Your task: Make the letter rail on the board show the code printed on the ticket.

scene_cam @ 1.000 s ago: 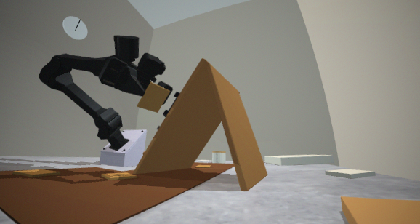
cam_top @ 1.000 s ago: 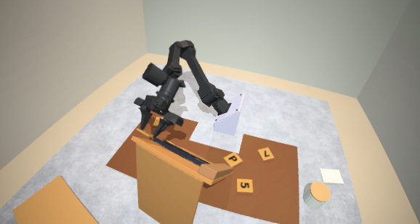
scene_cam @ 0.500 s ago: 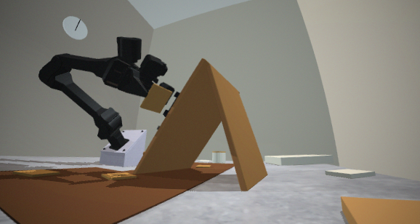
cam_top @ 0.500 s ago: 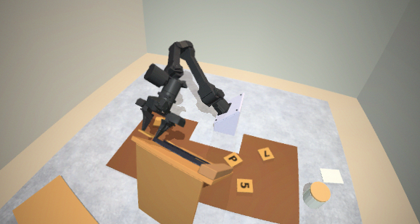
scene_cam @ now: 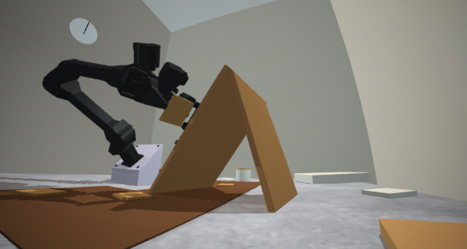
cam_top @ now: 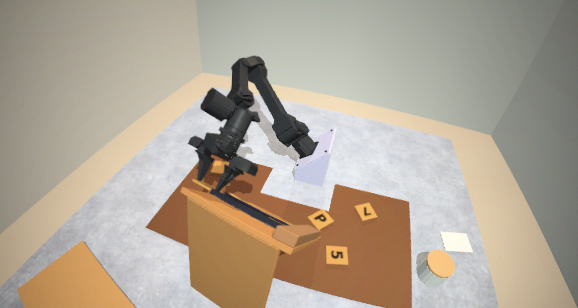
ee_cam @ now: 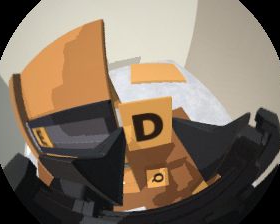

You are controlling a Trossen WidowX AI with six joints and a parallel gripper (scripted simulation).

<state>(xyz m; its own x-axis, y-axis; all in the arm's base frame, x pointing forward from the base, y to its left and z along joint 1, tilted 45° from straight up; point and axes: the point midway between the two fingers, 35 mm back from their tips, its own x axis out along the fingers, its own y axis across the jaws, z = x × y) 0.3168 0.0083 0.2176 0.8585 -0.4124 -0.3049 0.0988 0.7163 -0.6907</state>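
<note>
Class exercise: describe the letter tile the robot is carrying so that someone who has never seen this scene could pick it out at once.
Find the tall wooden A-shaped board standing on the brown mat. At the upper end of its sloped face, the black gripper is shut on an orange square tile. It bears a D and is held up in the air, while the P, 5 and third tile lie flat on the mat.

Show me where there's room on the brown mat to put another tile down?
Room: the brown mat strip between the 5 tile and the lidded jar. Crowded: where the P tile touches the board.
</note>
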